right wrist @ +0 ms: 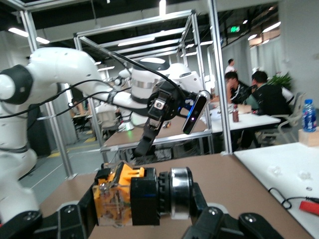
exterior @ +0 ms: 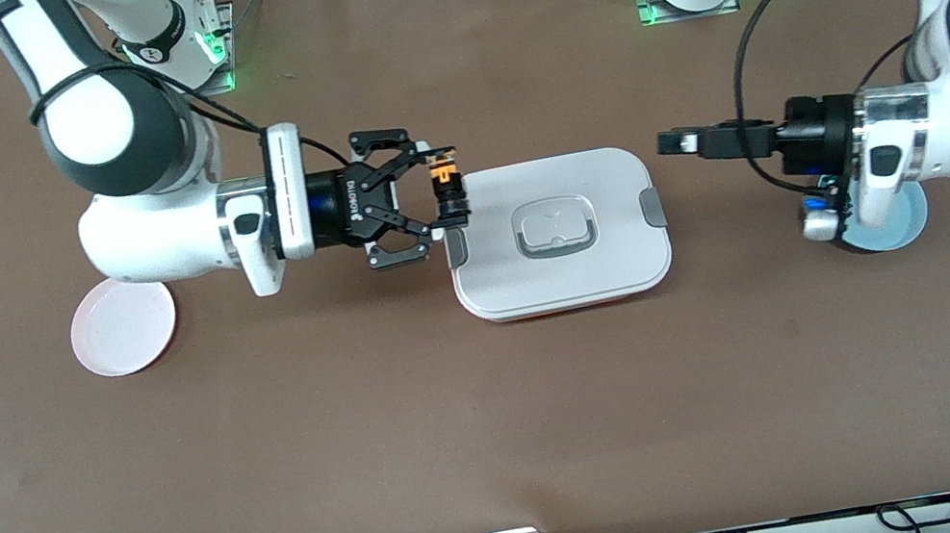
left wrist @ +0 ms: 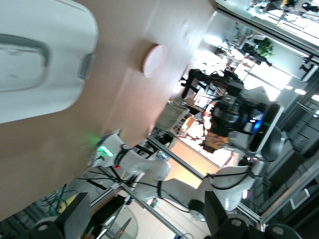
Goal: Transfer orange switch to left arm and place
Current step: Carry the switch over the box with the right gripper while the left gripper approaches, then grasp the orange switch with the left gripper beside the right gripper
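Observation:
My right gripper (exterior: 447, 189) is shut on the orange switch (exterior: 444, 176), a small black cylinder with an orange block body, and holds it in the air over the box's edge at the right arm's end. In the right wrist view the switch (right wrist: 132, 195) lies crosswise between the fingers (right wrist: 75, 219). The white lidded box (exterior: 618, 246) with grey clips sits mid-table between the two grippers; it also shows in the left wrist view (left wrist: 45, 74). My left gripper (exterior: 676, 141) is open and empty in the air just off the box's end toward the left arm, pointing at the right gripper.
A pink plate (exterior: 124, 325) lies under the right arm's forearm. A light-blue plate (exterior: 907, 222) lies under the left arm's wrist. Cables hang from both arms. The brown table stretches wide nearer the front camera.

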Robot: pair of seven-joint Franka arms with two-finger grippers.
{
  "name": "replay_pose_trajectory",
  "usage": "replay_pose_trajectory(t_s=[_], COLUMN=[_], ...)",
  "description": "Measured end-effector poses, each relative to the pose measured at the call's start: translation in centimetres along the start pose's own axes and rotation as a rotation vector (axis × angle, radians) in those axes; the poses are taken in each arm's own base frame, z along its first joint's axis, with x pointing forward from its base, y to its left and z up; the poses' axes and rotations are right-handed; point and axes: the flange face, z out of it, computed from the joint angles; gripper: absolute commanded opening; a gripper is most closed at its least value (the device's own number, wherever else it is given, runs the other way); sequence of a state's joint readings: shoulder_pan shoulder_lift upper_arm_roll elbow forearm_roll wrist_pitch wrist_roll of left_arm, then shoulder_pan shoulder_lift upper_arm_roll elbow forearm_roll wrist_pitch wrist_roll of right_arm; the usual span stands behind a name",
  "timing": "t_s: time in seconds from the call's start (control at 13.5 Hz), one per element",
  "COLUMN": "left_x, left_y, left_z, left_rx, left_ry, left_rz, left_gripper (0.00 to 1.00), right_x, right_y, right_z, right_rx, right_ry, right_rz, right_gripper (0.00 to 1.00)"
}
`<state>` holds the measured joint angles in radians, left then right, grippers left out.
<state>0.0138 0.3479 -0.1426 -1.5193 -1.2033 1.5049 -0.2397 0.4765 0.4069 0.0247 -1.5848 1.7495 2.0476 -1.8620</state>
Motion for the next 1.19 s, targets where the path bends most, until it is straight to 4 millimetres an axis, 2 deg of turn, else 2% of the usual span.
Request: replay_pose_trajectory(t_s=[0.22, 0.37, 0.44, 0.74, 1.19], left_x=[-1.0, -1.8, -1.8, -1.2, -0.3], left_y=[4.1, 5.5, 5.6, 5.0, 3.9], left_z=[6.6, 9.8, 10.2, 9.3, 9.8], left_rx=[-0.016, -0.01, -0.01, -0.013, -0.004], left_ry=[0.056, 0.084, 0.086, 0.1, 0.091], left_rz=[0.034, 0.048, 0.048, 0.036, 0.094], left_gripper=[1.0, 1.0, 1.0, 1.0, 1.0], right_x=[-2.9, -3.4, -3.3, -3.1, -2.5], right_y=[-1.5, -1.7, -1.7, -1.4, -1.4], right_z=[4.3, 5.0, 4.9, 4.5, 4.4], right_rx=[-0.006, -0.01, -0.012, -0.027, -0.033], right_ry=[0.049, 0.045, 0.046, 0.056, 0.074], right_rz=[0.037, 0.046, 0.045, 0.05, 0.054], right_gripper=[0.01, 0.01, 0.01, 0.01, 0.01])
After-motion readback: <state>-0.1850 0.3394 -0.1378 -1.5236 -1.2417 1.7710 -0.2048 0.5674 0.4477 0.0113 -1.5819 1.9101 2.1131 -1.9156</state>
